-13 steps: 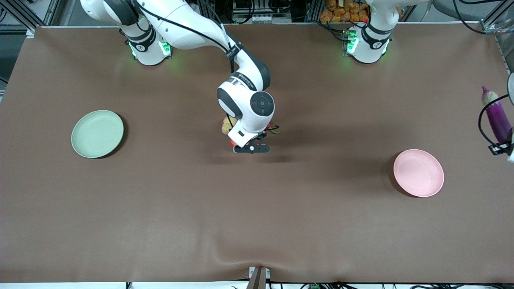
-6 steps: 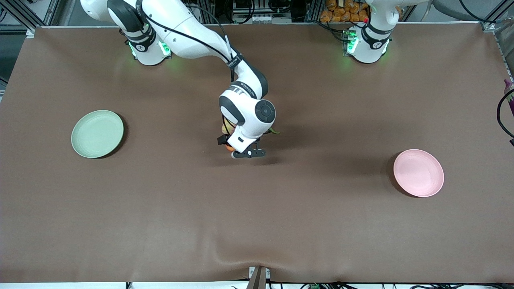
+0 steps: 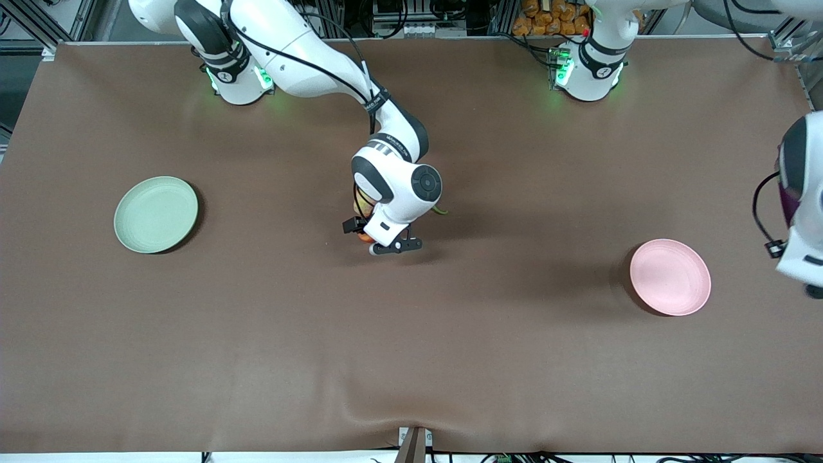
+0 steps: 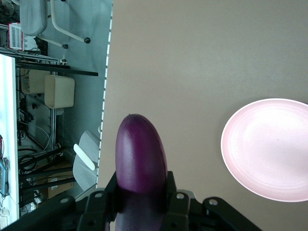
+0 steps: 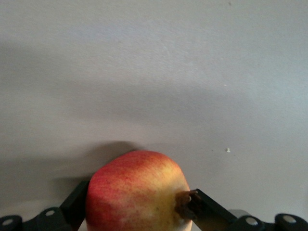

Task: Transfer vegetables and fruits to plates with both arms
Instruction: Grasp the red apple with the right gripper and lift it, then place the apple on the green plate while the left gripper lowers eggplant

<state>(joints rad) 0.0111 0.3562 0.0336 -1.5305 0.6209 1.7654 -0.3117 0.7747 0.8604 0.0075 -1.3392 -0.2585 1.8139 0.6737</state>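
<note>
From the front camera I am seeing the right arm reaching to the middle of the brown table (image 3: 411,360), its right tool (image 3: 371,239) sitting low over a small cluster of produce; only slivers are showing past the wrist, a bit of the red-orange pomegranate (image 3: 365,236), the pale peach (image 3: 362,204) and the green stem of the chili pepper (image 3: 440,210). The mint green plate (image 3: 156,214) is lying toward the right arm's end, the pink plate (image 3: 670,277) toward the left arm's end, both bare. The left arm is hanging at the table's edge near the pink plate, with a strip of the purple eggplant (image 3: 786,196) peeking past it. Through the left wrist camera, the left tool (image 4: 141,199) is gripping the eggplant (image 4: 140,166) tight on both sides, held in the air beside the pink plate (image 4: 267,149). Through the right wrist camera, the right tool (image 5: 139,209) is standing wide with a finger on each side of the pomegranate (image 5: 138,192) (whether the fingers are actually pressing it, I cannot tell), dark crown pointing toward one finger.
</note>
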